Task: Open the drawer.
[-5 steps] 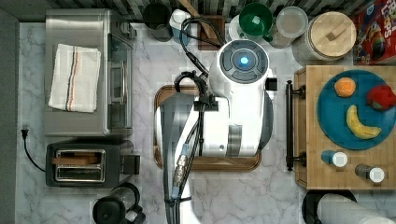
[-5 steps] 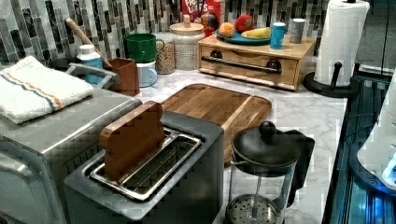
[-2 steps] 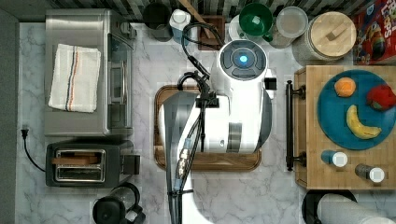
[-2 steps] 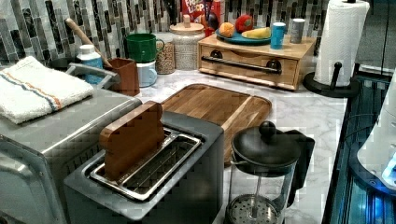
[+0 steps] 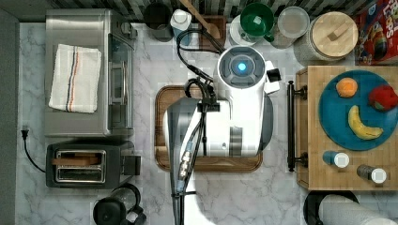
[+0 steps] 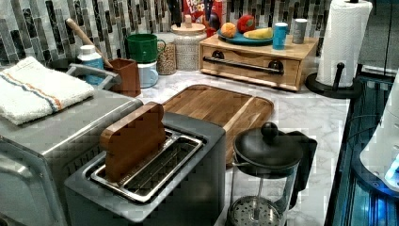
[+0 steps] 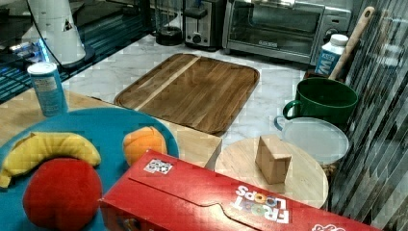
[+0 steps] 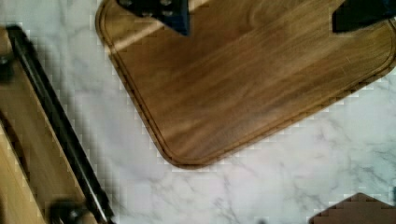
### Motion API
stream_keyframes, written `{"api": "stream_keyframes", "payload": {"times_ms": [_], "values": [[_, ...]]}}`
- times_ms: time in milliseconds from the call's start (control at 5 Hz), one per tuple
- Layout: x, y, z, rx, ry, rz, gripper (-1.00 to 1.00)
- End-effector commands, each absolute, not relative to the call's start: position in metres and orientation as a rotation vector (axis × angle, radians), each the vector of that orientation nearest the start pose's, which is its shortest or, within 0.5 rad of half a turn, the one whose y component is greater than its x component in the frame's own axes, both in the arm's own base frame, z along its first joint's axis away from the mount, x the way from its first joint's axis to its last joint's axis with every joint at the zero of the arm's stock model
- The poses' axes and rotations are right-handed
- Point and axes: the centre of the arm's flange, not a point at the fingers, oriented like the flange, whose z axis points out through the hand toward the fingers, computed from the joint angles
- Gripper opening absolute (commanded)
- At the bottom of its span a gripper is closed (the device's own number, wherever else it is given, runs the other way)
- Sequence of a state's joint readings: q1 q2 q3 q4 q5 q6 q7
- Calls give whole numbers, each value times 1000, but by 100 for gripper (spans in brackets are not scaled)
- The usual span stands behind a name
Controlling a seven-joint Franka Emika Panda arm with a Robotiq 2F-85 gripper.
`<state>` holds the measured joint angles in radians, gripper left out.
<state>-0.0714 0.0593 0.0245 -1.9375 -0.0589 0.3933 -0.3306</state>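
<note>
Bamboo drawer sits shut at the bench's back. My arm has drifted toward its black handle; pincer fingers apart above the tray, grasp pending.

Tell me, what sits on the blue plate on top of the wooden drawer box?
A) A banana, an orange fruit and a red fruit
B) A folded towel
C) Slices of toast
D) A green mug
A: in the top view the blue plate carries a banana, an orange fruit and a red fruit.
</note>
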Motion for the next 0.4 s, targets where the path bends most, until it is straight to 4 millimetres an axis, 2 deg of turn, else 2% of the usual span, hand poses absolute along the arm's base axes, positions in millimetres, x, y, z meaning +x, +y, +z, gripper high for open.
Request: {"api": "stream_keyframes", "payload": {"times_ms": [200, 400], "values": [[532, -107, 438, -3253, 345, 75, 100], [522, -128, 426, -3291, 208, 22, 100]]}}
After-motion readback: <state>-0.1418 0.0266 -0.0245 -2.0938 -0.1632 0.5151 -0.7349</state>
